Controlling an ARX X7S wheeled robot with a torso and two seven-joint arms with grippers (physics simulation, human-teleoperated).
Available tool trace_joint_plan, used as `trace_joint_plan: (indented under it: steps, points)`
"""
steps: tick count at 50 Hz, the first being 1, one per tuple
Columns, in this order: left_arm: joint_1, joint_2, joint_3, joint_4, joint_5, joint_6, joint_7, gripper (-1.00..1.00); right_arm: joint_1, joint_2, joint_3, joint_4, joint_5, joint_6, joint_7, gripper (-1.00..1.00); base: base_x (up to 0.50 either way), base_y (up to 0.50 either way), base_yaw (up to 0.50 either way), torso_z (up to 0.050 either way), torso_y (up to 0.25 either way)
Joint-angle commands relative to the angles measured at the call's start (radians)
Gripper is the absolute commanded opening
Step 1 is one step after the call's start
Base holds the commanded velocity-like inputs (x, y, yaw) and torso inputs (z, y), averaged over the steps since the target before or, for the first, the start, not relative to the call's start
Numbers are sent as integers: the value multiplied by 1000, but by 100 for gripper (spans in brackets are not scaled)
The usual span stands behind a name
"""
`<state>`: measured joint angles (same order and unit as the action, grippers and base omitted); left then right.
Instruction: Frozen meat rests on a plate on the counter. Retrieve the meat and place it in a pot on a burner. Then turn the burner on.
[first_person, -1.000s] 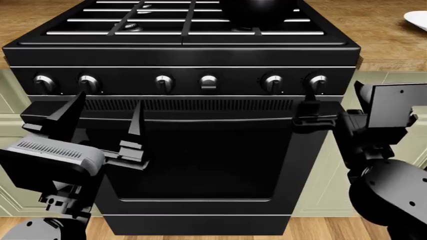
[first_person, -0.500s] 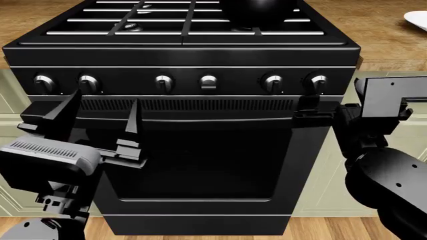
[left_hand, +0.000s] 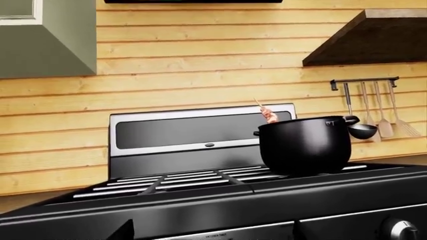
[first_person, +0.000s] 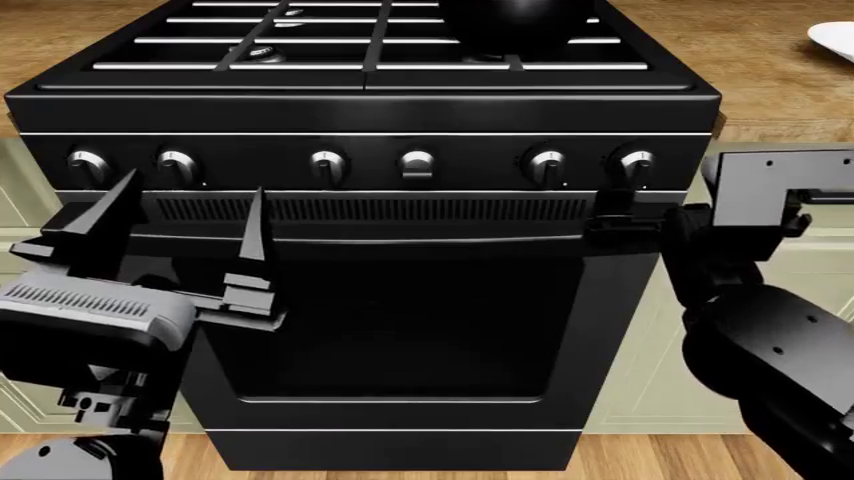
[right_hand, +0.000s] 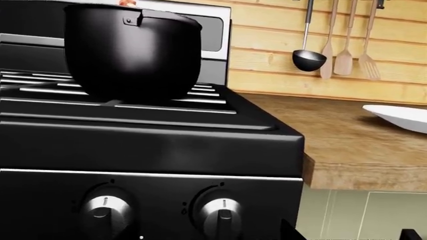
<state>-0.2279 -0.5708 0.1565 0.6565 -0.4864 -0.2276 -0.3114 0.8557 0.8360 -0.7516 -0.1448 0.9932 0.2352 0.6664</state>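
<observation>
Since a second ago your left gripper (first_person: 180, 225) has slid a little higher and toward the robot's left across the oven front, and your right arm's bracket has risen beside the rightmost knob (first_person: 637, 163).

Left claw: fingers spread wide apart, tips pointing up just below the knob row, nothing between them.

Right gripper (first_person: 617, 212): sits against the stove's right front corner just under the rightmost knob. You cannot tell from any view whether its fingers are spread or closed; only dark tips show at the edge of the right wrist view.

Pot (left_hand: 305, 144): upright on the grate bars at the right front of the stove top; in the head view only its base (first_person: 527, 22) shows at the top edge.

Frozen meat (left_hand: 269, 116): inside the pot, with a pinkish chunk and the pale skewer tip sticking up past the rim, tilted.

Plate (right_hand: 399, 116): on the counter (right_hand: 333, 135) to the right of the stove, bare as far as it shows, well apart from the pot.

Burner under the pot: hidden by the pot; you cannot tell its state.

Ladle and spatulas (right_hand: 333, 45) hang on the wood wall.
</observation>
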Motion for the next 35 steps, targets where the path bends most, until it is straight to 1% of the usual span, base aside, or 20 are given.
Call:
trace_joint_plan:
  steps: [1,23,35]
  points:
    - [1,1,1,-10,-6,7,5,100,12,-28,-7,75,-17,-8,-41,100,0,0,0,0,0]
    - [-1,5,4,-24,-9,13,5,100,55,-100,-16,227,-48,-29,-125,100,0,0,0,0,0]
    - [-3,5,4,-33,-15,16,8,100,53,-123,-16,291,-57,-40,-138,100,0,0,0,0,0]
